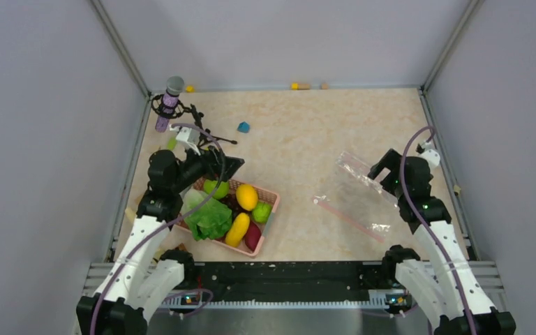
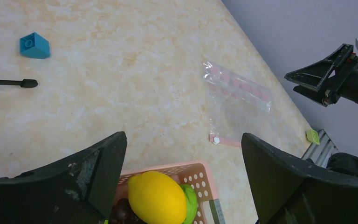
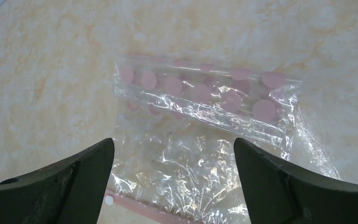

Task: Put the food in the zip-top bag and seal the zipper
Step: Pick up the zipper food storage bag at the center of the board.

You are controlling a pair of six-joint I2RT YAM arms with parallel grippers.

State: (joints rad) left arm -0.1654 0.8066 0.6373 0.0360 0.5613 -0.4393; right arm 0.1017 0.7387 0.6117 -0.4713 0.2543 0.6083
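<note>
Presently: nothing bagged.
Food: toy produce sitting in pink plastic basket.
Clear crinkly bag: lying empty.
L gripper, R gripper: gaping wide, empty.

Bare table lies between the basket and the bag. The microphone stand and a blue block obstruct the far left corner. Walls enclose three sides of the table.
</note>
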